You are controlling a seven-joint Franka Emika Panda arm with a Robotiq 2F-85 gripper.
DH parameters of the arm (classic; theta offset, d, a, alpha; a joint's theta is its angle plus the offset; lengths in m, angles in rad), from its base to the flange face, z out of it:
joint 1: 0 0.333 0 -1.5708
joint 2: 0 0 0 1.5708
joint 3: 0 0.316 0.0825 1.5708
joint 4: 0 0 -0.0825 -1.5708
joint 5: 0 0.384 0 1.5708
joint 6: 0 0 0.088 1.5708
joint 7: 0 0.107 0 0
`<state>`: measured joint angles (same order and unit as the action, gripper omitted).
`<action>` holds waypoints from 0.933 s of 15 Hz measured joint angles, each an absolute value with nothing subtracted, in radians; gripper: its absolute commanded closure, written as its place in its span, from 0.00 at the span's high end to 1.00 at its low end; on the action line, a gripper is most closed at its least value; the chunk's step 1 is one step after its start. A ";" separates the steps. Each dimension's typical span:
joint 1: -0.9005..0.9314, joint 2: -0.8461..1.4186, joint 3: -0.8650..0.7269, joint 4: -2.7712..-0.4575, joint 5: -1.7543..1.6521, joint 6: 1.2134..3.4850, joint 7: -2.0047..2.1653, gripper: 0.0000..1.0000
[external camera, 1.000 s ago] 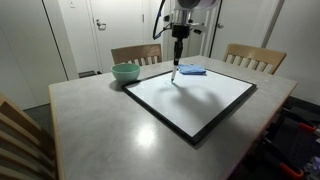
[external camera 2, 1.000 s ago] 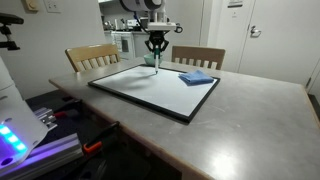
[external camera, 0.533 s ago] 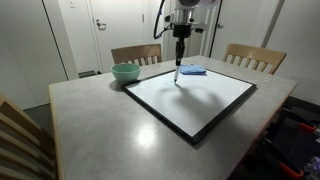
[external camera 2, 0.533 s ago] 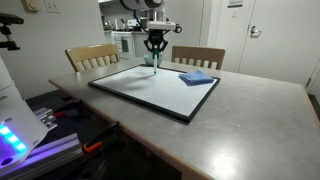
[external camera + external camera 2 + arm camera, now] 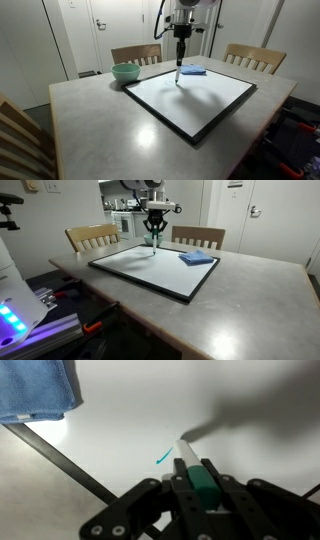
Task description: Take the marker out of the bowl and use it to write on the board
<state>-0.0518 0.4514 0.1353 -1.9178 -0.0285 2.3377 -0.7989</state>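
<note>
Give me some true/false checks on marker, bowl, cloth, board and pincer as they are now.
1. The marker lies in the bowl. False: the marker is held upright over the board, tip at its face; the bowl shows no marker.
2. A short teal stroke is on the board. True.
3. The bowl stands on the board. False: it stands on the table, beside the board.
4. The blue cloth lies on the board near its far edge. True.
5. The pincer is open and empty. False: it is shut on the marker.
</note>
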 measured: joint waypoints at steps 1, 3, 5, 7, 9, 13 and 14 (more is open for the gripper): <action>-0.052 0.451 0.135 -1.918 -0.029 2.338 -0.799 0.05; -0.052 0.450 0.135 -1.918 -0.029 2.335 -0.799 0.05; -0.052 0.446 0.135 -1.917 -0.029 2.327 -0.798 0.05; -0.051 0.434 0.136 -1.917 -0.028 2.304 -0.797 0.05; -0.051 0.419 0.136 -1.917 -0.028 2.281 -0.796 0.05; -0.051 0.389 0.127 -1.917 -0.028 2.261 -0.796 0.05; -0.051 0.384 0.123 -1.917 -0.028 2.259 -0.796 0.05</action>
<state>-0.0512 0.3837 0.1232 -1.9174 -0.0284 2.2594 -0.7958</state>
